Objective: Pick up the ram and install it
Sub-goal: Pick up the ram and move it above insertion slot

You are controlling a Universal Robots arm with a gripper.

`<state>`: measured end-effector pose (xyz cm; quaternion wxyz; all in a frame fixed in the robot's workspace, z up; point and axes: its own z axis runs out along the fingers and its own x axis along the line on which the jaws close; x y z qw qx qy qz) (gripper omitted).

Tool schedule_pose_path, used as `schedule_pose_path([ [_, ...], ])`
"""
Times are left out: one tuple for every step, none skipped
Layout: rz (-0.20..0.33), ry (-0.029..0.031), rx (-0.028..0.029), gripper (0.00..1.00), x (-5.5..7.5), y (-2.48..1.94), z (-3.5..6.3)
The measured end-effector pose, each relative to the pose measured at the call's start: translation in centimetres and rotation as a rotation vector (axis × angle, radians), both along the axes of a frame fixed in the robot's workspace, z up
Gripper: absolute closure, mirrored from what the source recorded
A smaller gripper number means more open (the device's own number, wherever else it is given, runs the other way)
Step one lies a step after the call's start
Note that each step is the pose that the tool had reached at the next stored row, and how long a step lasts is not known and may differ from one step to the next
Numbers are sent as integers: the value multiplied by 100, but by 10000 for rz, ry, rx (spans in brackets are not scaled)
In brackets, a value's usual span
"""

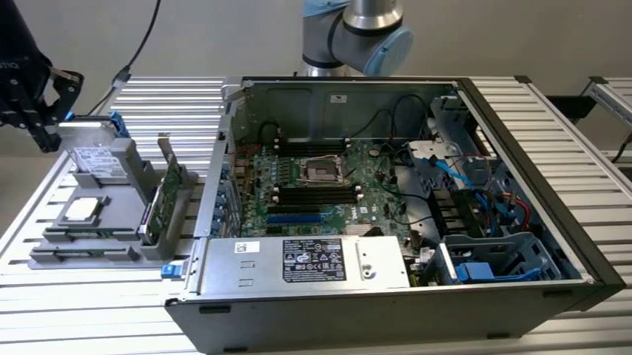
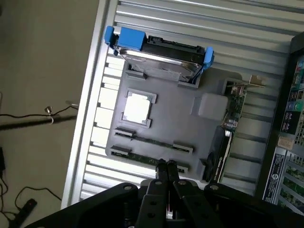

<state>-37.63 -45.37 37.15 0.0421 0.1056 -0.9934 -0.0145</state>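
Note:
Two ram sticks stand on edge in slots of the grey holder (image 2: 175, 121): one ram (image 2: 152, 141) nearer the holder's middle and another ram (image 2: 140, 158) at its edge. In the exterior view the ram (image 1: 87, 236) lies at the front of the holder on that view's left. My gripper (image 2: 166, 168) hovers above the holder with its black fingers pressed together and nothing between them, its tips over the outer stick. In the exterior view the gripper (image 1: 44, 137) hangs over the holder's far left corner. The motherboard (image 1: 306, 185) lies in the open case.
The holder also carries a silver drive with blue clips (image 2: 161, 59), a square processor (image 2: 137, 108) and a green card with a metal bracket (image 2: 228, 128). The open computer case (image 1: 513, 148) with its power supply (image 1: 306, 260) fills the slatted table's (image 1: 89, 318) middle. Cables lie on the floor (image 2: 28, 118).

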Motion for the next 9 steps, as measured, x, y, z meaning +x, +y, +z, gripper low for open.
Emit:
schedule_pose_path([
  [179,0,0,90,0,0,0],
  [365,0,-1,90,0,0,0],
  [549,0,0,90,0,0,0],
  [725,0,0,90,0,0,0],
  [921,-1,0,90,0,0,-1],
  [1100,-1,0,90,0,0,-1],
  [1270,-1,0,90,0,0,-1],
  [1454,0,0,90,0,0,-1],
  [1635,0,0,90,0,0,-1],
])
